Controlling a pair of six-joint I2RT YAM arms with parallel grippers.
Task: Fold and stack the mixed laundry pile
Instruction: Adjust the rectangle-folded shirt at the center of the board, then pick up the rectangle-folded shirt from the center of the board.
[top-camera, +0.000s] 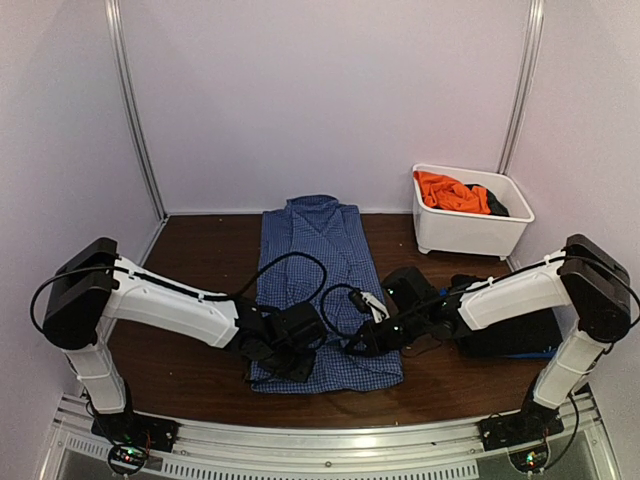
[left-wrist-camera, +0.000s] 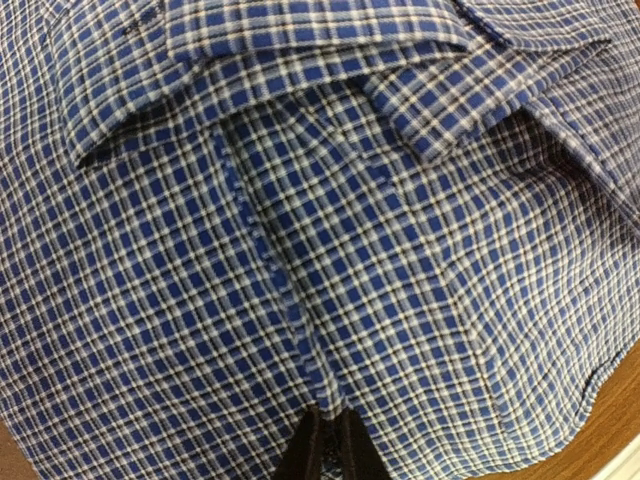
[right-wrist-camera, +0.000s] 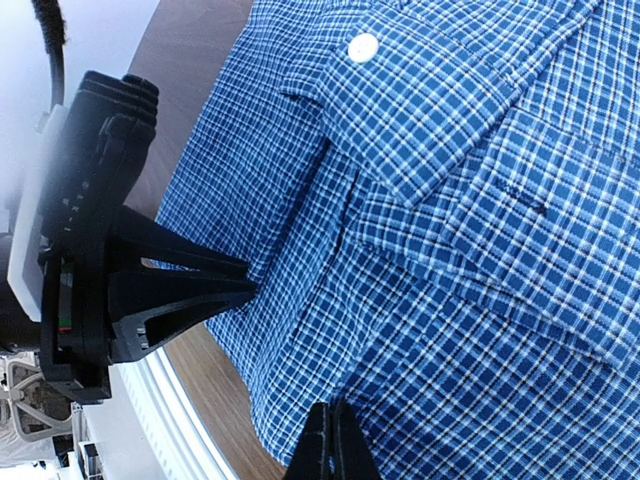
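dark wooden surface (top-camera: 200, 260) between pale walls carries one blue-and-white checked shirt (top-camera: 320, 280), spread flat at the centre with its collar toward the back wall. its lower part is pinched at two spots: the left gripper (left-wrist-camera: 326, 430) has its fingers pressed together on a fold of the cloth, and the right gripper (right-wrist-camera: 333, 432) is likewise closed on the cloth beside it. only the right wrist view shows one white button (right-wrist-camera: 363, 47) and the other gripper biting the shirt. only the top view shows one white tub (top-camera: 470, 235) at the back right, holding an orange t-shirt (top-camera: 450, 190) and a black piece (top-camera: 498, 207), plus a dark heap (top-camera: 510, 335) under the right arm.
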